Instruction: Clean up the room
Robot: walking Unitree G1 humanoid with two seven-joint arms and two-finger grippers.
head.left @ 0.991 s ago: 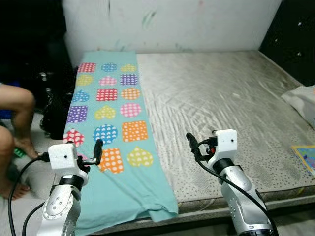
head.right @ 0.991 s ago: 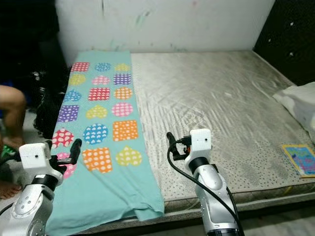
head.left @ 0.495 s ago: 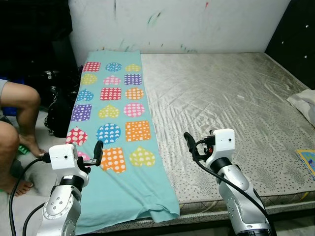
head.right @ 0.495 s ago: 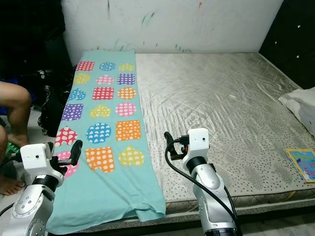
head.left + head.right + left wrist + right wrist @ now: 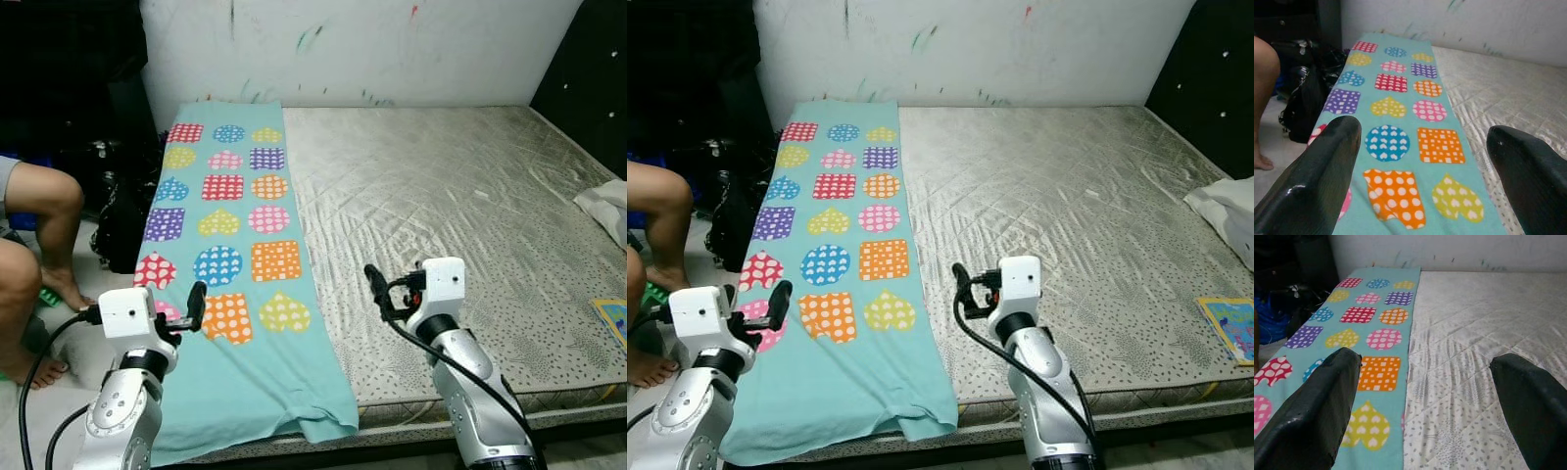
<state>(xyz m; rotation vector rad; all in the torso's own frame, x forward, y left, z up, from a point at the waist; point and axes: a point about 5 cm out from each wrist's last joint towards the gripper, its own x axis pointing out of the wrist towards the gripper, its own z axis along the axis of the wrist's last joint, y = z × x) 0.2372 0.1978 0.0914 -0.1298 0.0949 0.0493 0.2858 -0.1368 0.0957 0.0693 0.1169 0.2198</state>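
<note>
Blanket (image 5: 230, 245), teal with bright dotted patches, lies flat along mattress (image 5: 460, 206); both grippers' fingers spread wide, seemingly empty

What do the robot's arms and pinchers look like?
Both arms are shiny silver tubes. Each has a white boxy wrist block and black cables looping alongside. The left end effector and right end effector each have two long, smooth black fingers.
</note>
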